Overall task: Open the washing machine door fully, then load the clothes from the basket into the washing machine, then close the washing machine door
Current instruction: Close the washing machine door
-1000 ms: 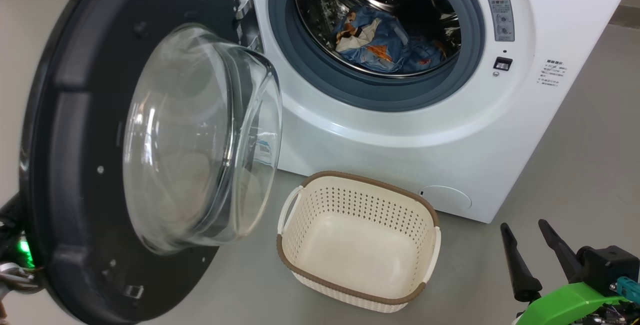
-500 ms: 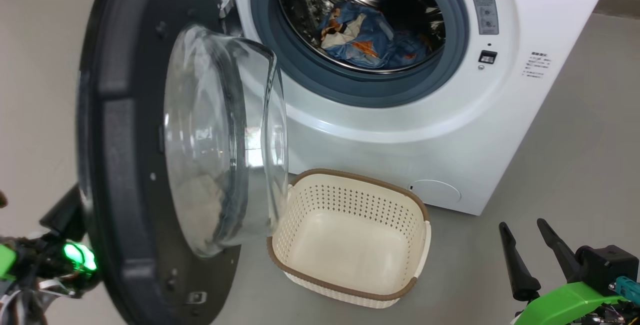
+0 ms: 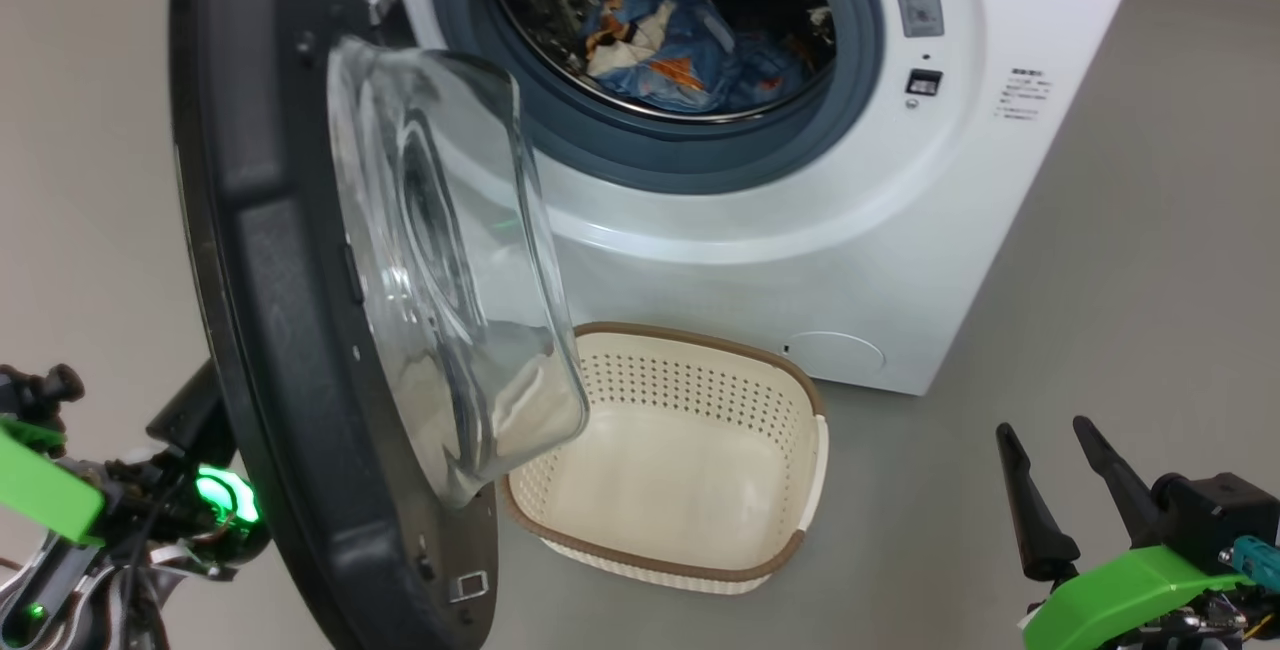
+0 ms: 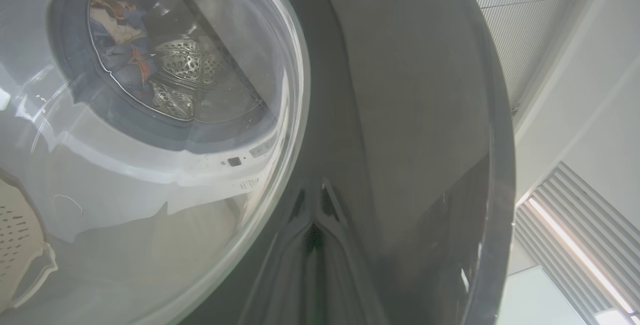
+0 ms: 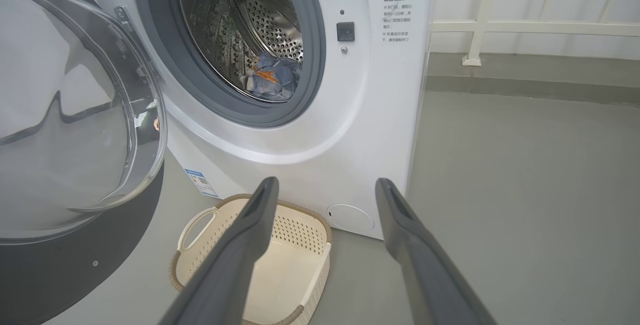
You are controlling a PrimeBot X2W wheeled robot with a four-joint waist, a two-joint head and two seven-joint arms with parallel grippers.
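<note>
I see the white washing machine [image 3: 800, 260] with its black glass-bowled door [image 3: 260, 260] standing part-open at its left. Blue printed clothes [image 3: 670, 50] lie inside it; the cream basket [image 3: 700, 390] sits empty just before it.

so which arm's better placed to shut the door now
Left, probably. The left gripper, shut, sits against the outer face of the washing machine door, ready to push it closed. The right gripper hangs open to the right of the empty basket, apart from the door.
</note>
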